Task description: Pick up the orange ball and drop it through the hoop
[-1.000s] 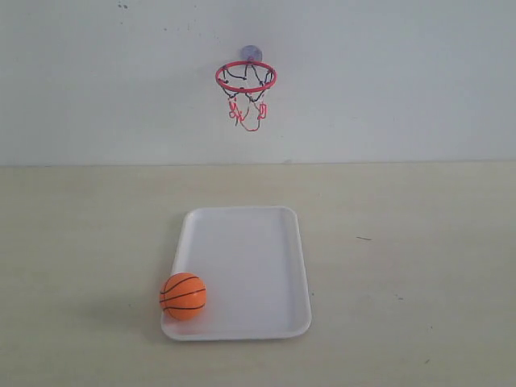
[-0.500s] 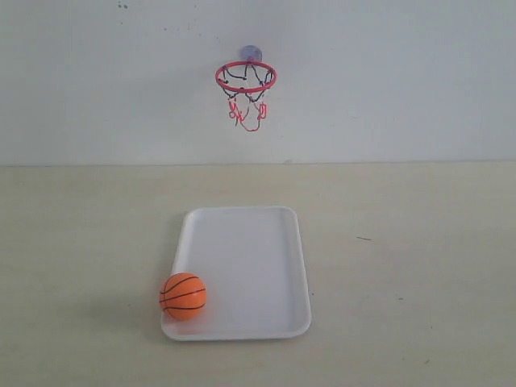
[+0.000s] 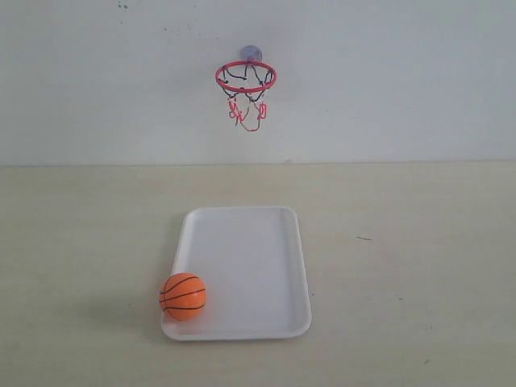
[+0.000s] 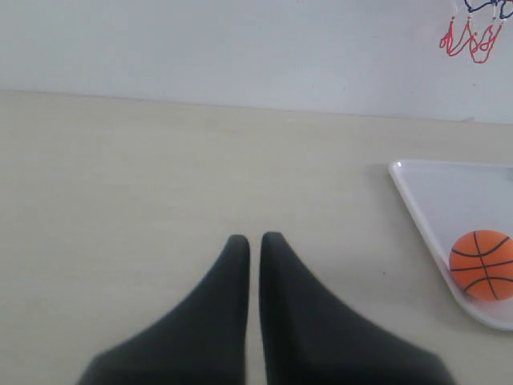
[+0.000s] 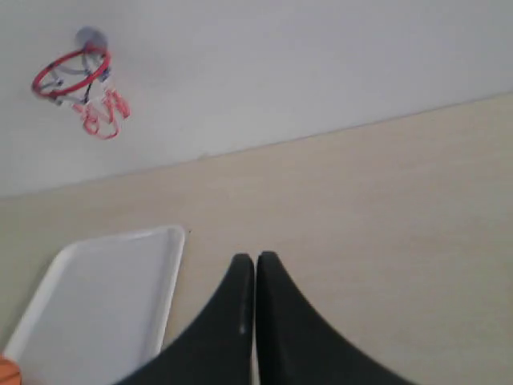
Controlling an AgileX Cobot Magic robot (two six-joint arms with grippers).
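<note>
Ball (image 3: 182, 296) rests in the near left corner of the tray (image 3: 242, 242), against its rim, exactly where it lay a second ago. Nothing in the exterior view has shifted: the hoop (image 3: 246, 90) hangs on the wall (image 3: 403, 81) above the tray's far end, and the tray lies flat on the table (image 3: 403, 266). The left gripper (image 4: 254, 238) is closed and holds nothing, well apart from the ball. The right gripper (image 5: 255, 258) is likewise closed and empty, beside the tray.
</note>
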